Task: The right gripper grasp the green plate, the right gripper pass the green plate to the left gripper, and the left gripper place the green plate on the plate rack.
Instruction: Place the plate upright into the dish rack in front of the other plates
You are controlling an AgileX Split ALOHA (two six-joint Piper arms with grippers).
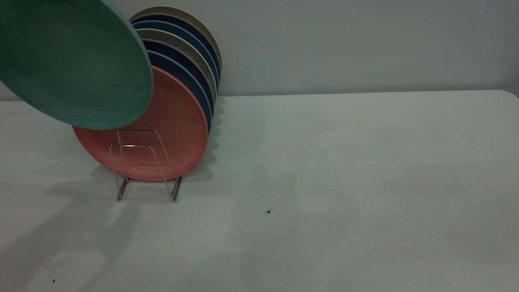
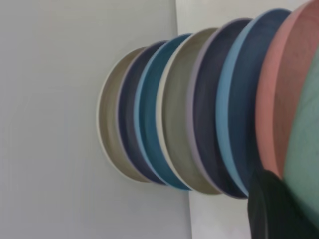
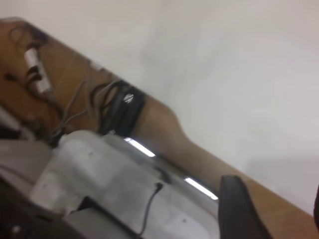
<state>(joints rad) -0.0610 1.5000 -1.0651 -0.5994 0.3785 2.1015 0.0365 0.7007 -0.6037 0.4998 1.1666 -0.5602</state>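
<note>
- The green plate [image 1: 73, 61] is at the upper left of the exterior frame, up in the air above the bench [image 1: 324, 182], and its top and left edge are cut by the frame.
- It is tilted: the hollow face looks toward the camera and a little down, and the lowest rim is at the lower middle of the plate.
- Its long axis runs from the upper left to the lower right, so it looks like an oval.
- The plate is round, matte teal-green, with a low raised rim.
- It overlaps the upper part of the salmon-pink plate [image 1: 170, 134], which stands first in the plate rack [image 1: 142, 162]; whether they touch, I cannot tell.
- Behind the pink plate, more plates [image 1: 190, 61] stand in a row, dark blue, teal and beige.
- In the left wrist view, the left pincer [image 2: 271, 206] shows as one dark jaw at the lower right, against the green plate's rim [image 2: 306, 144], grasping it.
- In the right wrist view, the right pincer [image 3: 279, 209] is at the lower right, released and holding nothing.
</note>
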